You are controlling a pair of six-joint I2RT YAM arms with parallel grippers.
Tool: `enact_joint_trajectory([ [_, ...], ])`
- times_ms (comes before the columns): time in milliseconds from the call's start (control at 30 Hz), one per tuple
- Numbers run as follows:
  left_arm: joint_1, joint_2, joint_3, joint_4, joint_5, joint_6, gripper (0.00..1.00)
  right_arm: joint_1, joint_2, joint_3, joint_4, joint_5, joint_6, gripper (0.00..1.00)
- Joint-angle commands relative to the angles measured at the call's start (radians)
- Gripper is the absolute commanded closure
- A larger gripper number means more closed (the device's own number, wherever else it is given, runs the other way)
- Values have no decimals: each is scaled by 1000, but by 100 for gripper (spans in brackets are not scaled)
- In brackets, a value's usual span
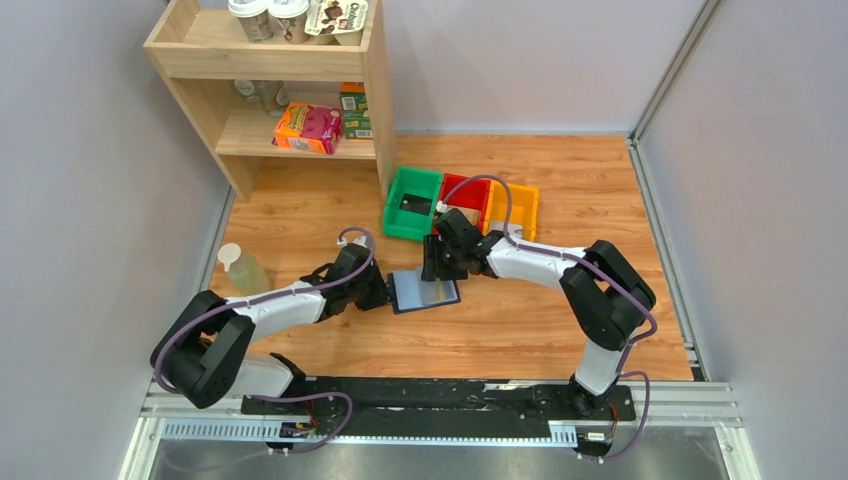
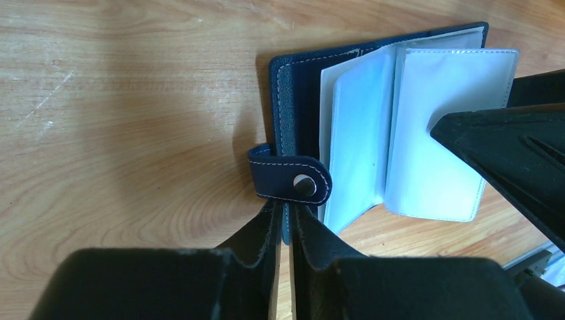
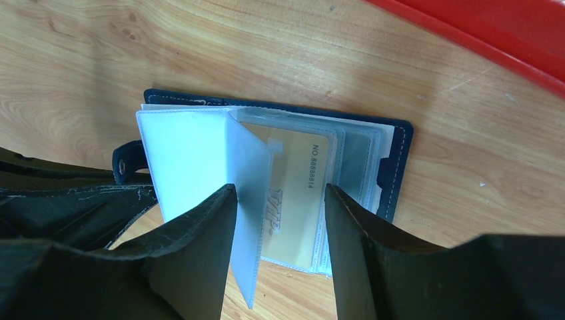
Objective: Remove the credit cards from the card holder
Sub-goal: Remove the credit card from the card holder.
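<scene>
Worktop (image 1: 560, 330) of pale wood, with a shelf unit (image 1: 378, 100) at the far left corner. Both arms reach inward to meet mid-board. Three bins stand beyond them in a row: green bin (image 1: 395, 205), red bin (image 1: 462, 185), yellow bin (image 1: 525, 205). They are within the right arm's reach, likely as drop points.

Card holder (image 1: 425, 292) lies open and flat between the two claws, its clear sleeves fanned upward.

Left claw (image 2: 285, 213) is closed, pinching the navy cover edge just below the snap tab (image 2: 293, 179). By my reading this anchors the holder so that a pull on a card won't drag it across the wood.

Right claw (image 3: 280, 200) is spread, its fingers astride one raised clear sleeve (image 3: 250, 220) and over the gold card (image 3: 296, 167). It grips nothing. The card sits inside its pocket, printed face up.

Unclear:
- The left wrist view shows only blank sleeves, and the right claw blocks its right side.
- A greyish pocket behind the gold card may hold another card; can't tell.
- Total card count is hidden by the stacked leaves.
- A dark flat item sits in the green bin, too small to name.
- The left edge of the gold card is masked by the raised sleeve.
</scene>
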Motion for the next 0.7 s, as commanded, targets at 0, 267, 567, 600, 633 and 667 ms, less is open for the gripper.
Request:
enact_joint_trajectory([
  [0,-4,11,11,22,25,-8,87,7,-7,23,17,-19,-10,45],
  [267,-4,11,-1,22,32,-14,87,17,-28,34,14,-27,-21,35],
  [567,-2,-10,-6,23,33,-19,87,38,-62,74,5,-68,-29,22],
  [600,-4,-23,-7,20,27,-19,87,38,-65,77,5,-76,-32,21],
  [633,-2,-27,-7,17,25,-19,87,38,-66,81,4,-79,-35,20],
  [667,-2,-41,-9,9,18,-17,87,38,-71,86,-1,-79,-38,19],
])
